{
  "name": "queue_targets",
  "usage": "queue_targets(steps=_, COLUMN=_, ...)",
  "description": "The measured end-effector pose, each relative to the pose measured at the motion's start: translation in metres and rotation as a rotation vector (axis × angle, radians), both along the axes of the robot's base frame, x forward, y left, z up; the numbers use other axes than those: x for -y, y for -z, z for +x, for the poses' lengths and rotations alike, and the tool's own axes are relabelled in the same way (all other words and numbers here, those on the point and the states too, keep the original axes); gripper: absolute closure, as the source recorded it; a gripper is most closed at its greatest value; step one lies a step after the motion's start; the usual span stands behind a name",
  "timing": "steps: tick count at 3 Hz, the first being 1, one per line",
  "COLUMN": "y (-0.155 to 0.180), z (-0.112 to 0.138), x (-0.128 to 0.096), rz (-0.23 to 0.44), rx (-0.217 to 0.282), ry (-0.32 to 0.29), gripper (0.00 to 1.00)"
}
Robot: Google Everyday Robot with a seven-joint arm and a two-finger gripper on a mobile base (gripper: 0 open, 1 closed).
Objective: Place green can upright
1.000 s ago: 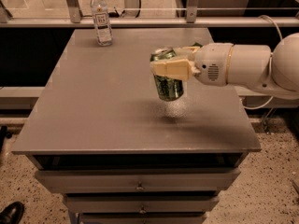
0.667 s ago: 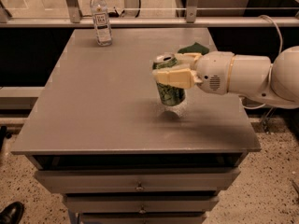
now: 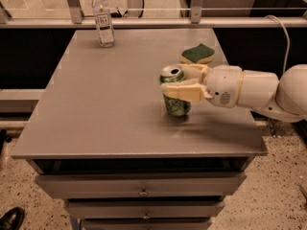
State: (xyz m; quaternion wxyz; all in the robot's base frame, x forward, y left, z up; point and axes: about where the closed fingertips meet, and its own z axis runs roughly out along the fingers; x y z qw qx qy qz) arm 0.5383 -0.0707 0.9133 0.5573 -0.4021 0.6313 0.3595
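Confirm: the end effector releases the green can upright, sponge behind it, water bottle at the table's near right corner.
Wrong corner. The camera view shows the clear plastic water bottle at the grey table's far left corner. The end effector does release the small green aluminium drink can upright, green-and-yellow sponge behind it.

Your gripper [image 3: 175, 79] opening around the can [image 3: 176, 105], blunt cream-yellow fingers [image 3: 186, 92], just behind them a glossy white rounded wrist [image 3: 225, 83] with a small dark dotted patch, thin seam rings, a bulbous white arm [image 3: 293, 92], a pale cable [image 3: 287, 37] above.
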Motion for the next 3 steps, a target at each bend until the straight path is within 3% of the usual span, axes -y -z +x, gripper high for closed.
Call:
queue_targets(steps=1, y=0.007, z=-0.008, x=0.014, rz=0.063, rx=0.017, ry=-0.012, gripper=0.46)
queue_targets(steps=3, y=0.015, z=-0.024, x=0.027, rz=0.121, rx=0.026, ry=0.001, gripper=0.01)
